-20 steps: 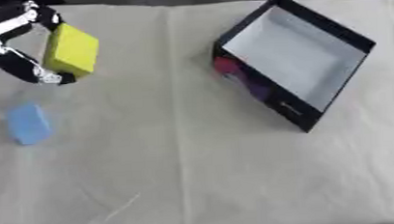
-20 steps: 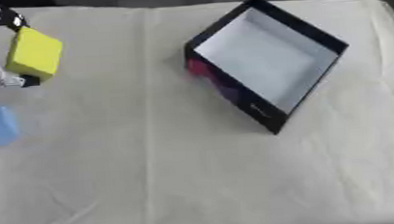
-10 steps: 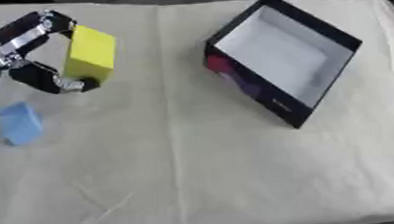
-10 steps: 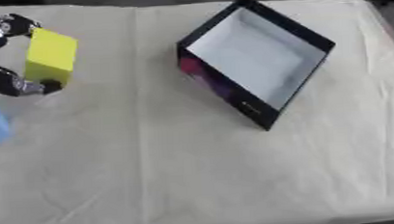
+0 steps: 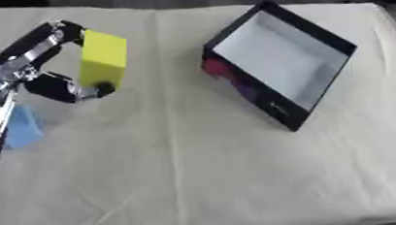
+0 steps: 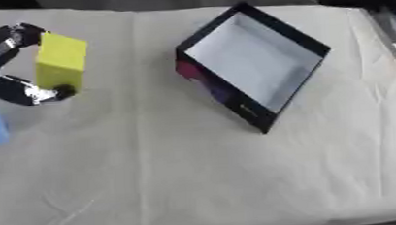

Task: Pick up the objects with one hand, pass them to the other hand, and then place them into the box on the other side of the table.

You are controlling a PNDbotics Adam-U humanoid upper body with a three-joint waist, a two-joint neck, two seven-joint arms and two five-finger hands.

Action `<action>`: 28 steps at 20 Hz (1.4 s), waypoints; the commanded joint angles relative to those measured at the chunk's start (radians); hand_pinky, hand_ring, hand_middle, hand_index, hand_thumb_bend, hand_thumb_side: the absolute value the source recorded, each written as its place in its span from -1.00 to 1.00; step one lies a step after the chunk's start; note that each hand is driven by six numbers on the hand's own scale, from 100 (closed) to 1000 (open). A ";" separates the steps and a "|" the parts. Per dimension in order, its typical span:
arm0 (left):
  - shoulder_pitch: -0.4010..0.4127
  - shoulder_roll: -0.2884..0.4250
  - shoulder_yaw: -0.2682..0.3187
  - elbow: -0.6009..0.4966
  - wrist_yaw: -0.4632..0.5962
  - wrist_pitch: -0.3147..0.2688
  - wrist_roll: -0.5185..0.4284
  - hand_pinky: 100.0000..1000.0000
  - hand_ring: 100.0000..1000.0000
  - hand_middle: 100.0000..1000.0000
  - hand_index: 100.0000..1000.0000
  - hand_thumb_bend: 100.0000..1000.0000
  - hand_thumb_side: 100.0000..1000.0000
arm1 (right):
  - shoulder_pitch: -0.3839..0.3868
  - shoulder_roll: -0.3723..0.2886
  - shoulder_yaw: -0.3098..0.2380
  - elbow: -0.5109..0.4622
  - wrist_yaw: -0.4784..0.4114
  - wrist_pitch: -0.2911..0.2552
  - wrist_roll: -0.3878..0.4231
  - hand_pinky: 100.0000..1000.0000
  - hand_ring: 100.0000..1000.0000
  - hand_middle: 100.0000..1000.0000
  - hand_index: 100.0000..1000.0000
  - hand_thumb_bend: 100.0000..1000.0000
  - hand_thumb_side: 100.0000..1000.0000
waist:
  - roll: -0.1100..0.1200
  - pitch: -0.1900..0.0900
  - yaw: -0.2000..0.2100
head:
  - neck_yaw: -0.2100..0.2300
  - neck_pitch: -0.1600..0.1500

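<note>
— Where is the yellow foam block [image 5: 103,57]?

— On the far left side, held up above the cream cloth-covered table [image 5: 196,173] in the robot's black and silver left hand [image 5: 37,64]. One finger sits on the far side of it and another on the near side.

— And the small blue block [image 5: 21,127]?

— It lies on the cloth, nearer to us than the hand and a bit more left.

— And the black cardboard box with the white inside [image 5: 277,61]?

— Far off to the right, at the back, well apart from both blocks.
</note>
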 commanded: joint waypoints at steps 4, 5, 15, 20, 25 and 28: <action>-0.025 -0.058 0.001 -0.006 -0.039 -0.010 0.053 0.47 0.07 -0.16 -0.13 -1.00 -0.42 | -0.044 -0.005 0.036 0.026 0.057 -0.004 0.048 0.54 0.94 0.88 0.97 -1.00 -0.85 | -0.013 -0.039 0.007 | -0.035 0.013; -0.027 -0.069 0.000 -0.003 -0.047 -0.011 0.058 0.46 0.07 -0.16 -0.13 -1.00 -0.41 | -0.050 -0.002 0.043 0.028 0.064 -0.005 0.057 0.54 0.94 0.88 0.97 -1.00 -0.85 | -0.013 -0.039 0.009 | -0.040 0.016; -0.045 -0.172 0.006 0.032 -0.100 0.015 0.085 0.46 0.05 -0.18 -0.14 -1.00 -0.21 | -0.089 0.017 0.096 0.027 0.125 -0.021 0.151 0.57 0.96 0.90 0.99 -1.00 -0.81 | -0.020 -0.033 0.022 | -0.052 0.024; -0.053 -0.212 0.002 0.036 -0.126 0.014 0.091 0.45 0.04 -0.19 -0.13 -1.00 -0.21 | -0.111 0.029 0.117 0.025 0.155 -0.033 0.205 0.59 0.97 0.91 0.99 -1.00 -0.80 | -0.025 -0.029 0.030 | -0.061 0.026; -0.059 -0.244 0.005 0.043 -0.165 0.012 0.112 0.44 0.03 -0.20 -0.13 -1.00 -0.23 | -0.130 0.055 0.144 0.035 0.190 -0.055 0.284 0.62 1.00 0.94 1.00 -1.00 -0.65 | -0.030 -0.024 0.036 | -0.075 0.026; -0.061 -0.258 0.006 0.042 -0.191 0.013 0.130 0.43 0.03 -0.20 -0.13 -1.00 -0.29 | -0.142 0.066 0.153 0.041 0.213 -0.076 0.332 0.63 1.00 0.95 1.00 -1.00 -0.58 | -0.031 -0.022 0.038 | -0.078 0.026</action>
